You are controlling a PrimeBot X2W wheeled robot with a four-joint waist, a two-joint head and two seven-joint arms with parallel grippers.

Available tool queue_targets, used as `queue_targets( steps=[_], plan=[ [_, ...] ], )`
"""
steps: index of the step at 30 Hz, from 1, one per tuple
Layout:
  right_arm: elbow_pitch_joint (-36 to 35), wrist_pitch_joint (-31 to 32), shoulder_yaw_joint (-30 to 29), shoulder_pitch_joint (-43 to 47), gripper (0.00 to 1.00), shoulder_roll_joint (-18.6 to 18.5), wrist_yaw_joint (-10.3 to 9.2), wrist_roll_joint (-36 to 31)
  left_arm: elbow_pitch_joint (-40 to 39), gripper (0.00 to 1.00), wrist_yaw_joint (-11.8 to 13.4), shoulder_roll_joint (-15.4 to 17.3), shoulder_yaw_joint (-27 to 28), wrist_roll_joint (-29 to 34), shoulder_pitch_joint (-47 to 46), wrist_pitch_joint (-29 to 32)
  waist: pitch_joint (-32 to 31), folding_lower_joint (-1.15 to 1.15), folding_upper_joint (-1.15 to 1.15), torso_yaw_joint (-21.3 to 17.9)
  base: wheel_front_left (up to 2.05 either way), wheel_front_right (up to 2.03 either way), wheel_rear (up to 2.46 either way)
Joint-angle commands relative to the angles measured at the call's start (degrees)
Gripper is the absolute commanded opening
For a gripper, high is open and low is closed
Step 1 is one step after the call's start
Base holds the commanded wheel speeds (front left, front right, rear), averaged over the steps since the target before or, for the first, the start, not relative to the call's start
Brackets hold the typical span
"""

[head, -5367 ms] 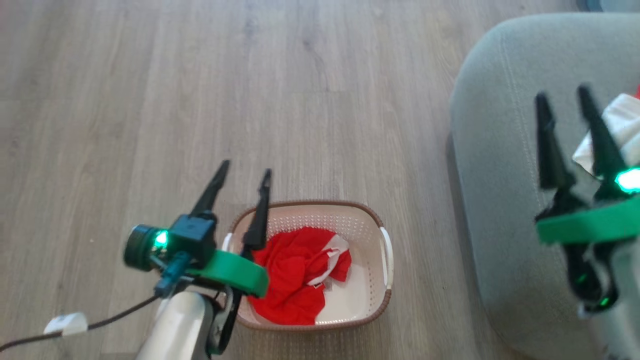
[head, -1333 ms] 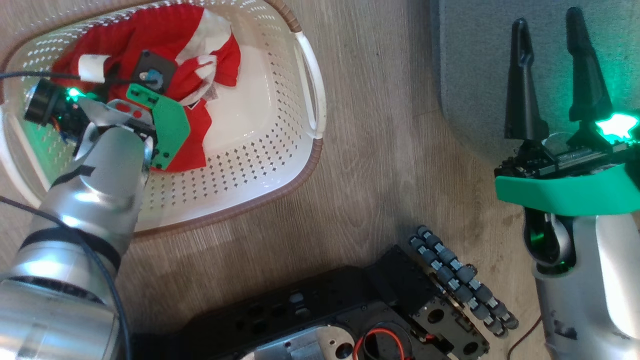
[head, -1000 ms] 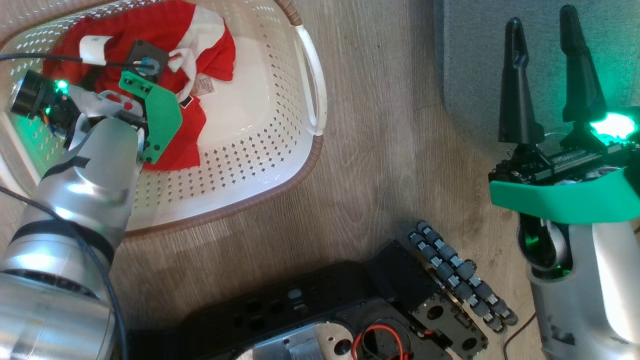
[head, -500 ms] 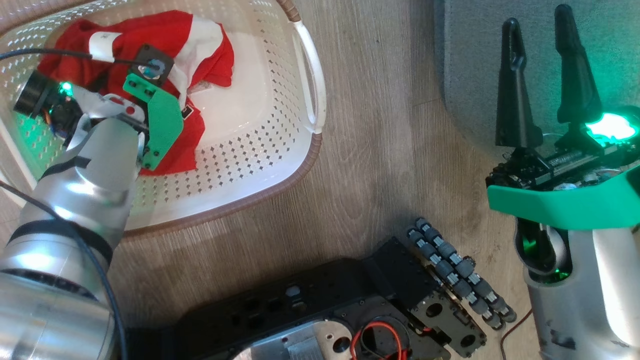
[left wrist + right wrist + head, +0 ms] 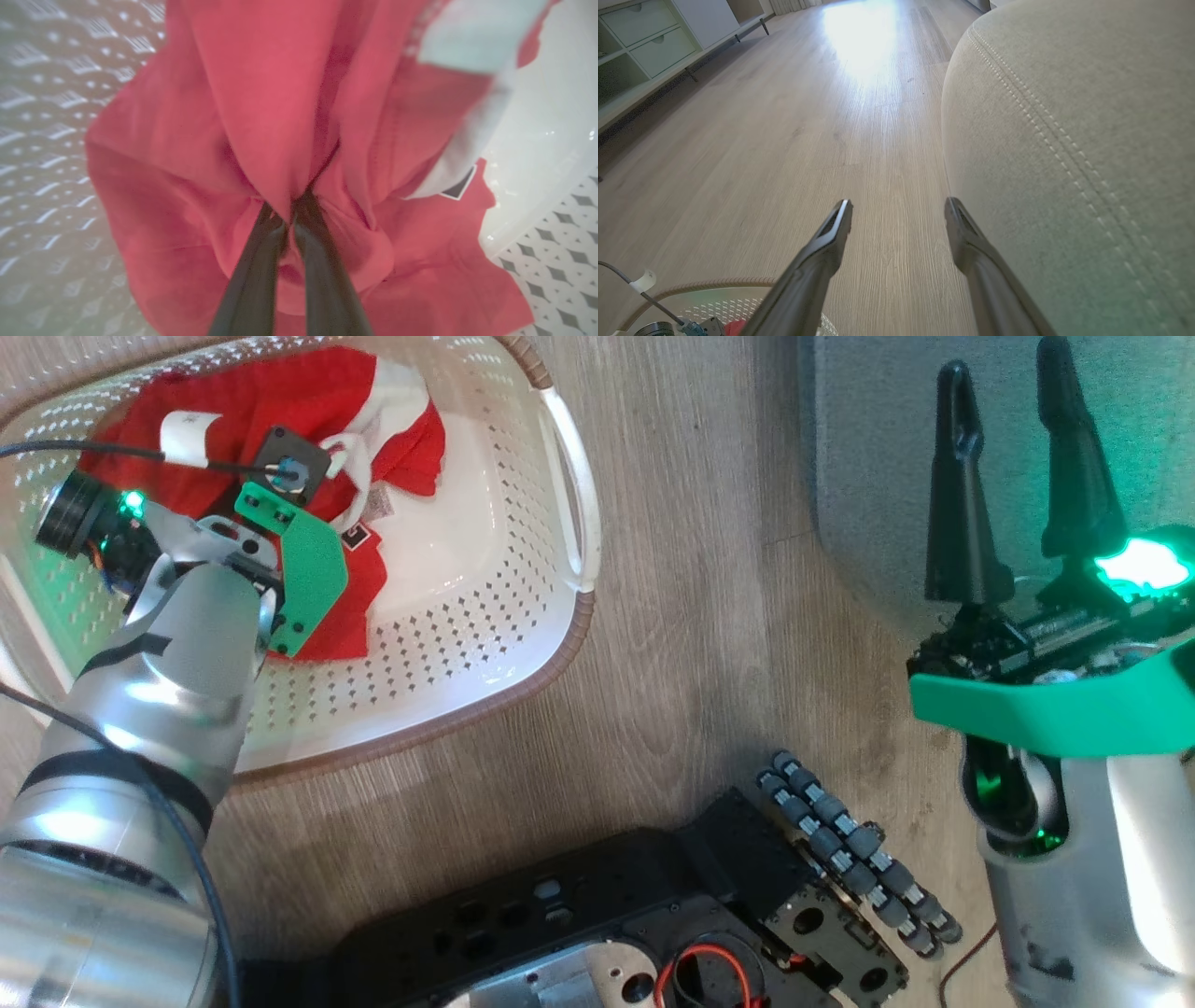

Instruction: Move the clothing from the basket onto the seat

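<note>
The cream basket (image 5: pixel 564 644) stands on the wood floor at the upper left, holding the red and white clothing (image 5: pixel 252 401). My left wrist (image 5: pixel 280 523) points down into the basket, hiding its fingers in the head view. In the left wrist view my left gripper (image 5: pixel 287 210) is shut on a bunched fold of the red clothing (image 5: pixel 280 93), with the basket's perforated wall (image 5: pixel 42 116) behind. My right gripper (image 5: pixel 1004 364) is open and empty beside the grey-green seat (image 5: pixel 878 476). The right wrist view has the right gripper (image 5: pixel 898 203) over floor, next to the seat (image 5: pixel 1064 116).
My black base (image 5: pixel 607 915) and its grey rollers (image 5: pixel 859 859) fill the bottom of the head view. Bare wood floor (image 5: pixel 709 569) lies between basket and seat. A white cabinet with drawers (image 5: pixel 644 46) stands far off. The basket rim (image 5: pixel 714 282) shows low in the right wrist view.
The left gripper has shut on the red clothing inside the basket, and the fabric has bunched a little around it. The right gripper has stayed open and moved lower.
</note>
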Motion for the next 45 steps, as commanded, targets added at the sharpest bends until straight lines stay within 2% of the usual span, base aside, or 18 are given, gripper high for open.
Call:
queue_targets(
  steps=[1,5,14,22,25,34,45],
  plan=[
    [-1.4,-0.1,0.6,1.0,1.00,0.5,0.01,-0.3,-0.5,0.00,0.5,0.7,0.6,-0.2,2.1,-1.0,-0.6,0.00,0.00,0.0,0.00,0.00,0.00],
    [-0.8,-0.1,1.4,-1.4,1.00,0.5,0.01,-0.7,-0.5,0.00,1.1,0.5,1.2,-1.5,3.0,-3.0,-2.6,0.00,0.00,-0.2,0.00,0.00,0.00],
    [0.4,-0.1,1.0,-2.0,1.00,0.5,0.01,-3.4,-0.5,0.00,2.6,-2.9,1.8,-4.2,9.4,-12.2,-13.2,0.00,0.00,3.6,0.00,0.00,0.00],
    [2.4,-0.1,1.1,-1.1,1.00,0.1,0.01,-4.3,-2.2,0.00,4.6,-4.9,2.2,-6.4,16.4,-15.8,-22.8,0.00,0.00,6.1,0.00,0.00,0.00],
    [3.4,-0.1,0.9,0.3,1.00,-0.7,0.01,-4.4,-4.3,0.00,2.8,-5.3,2.6,-7.8,15.7,-15.8,-27.4,0.00,0.00,7.5,0.00,0.00,0.00],
    [5.2,-0.1,0.7,3.7,1.00,-2.5,0.01,-4.2,-15.1,0.00,3.6,-5.0,4.7,-9.6,21.4,-15.8,-36.9,0.00,0.00,10.4,0.00,0.00,0.00],
    [7.7,-0.1,0.8,9.1,1.00,-3.8,0.01,-3.5,-36.2,0.00,4.7,-2.6,9.6,-8.5,31.7,-15.9,-47.7,0.00,0.00,14.2,0.00,0.00,0.00]
  ],
)
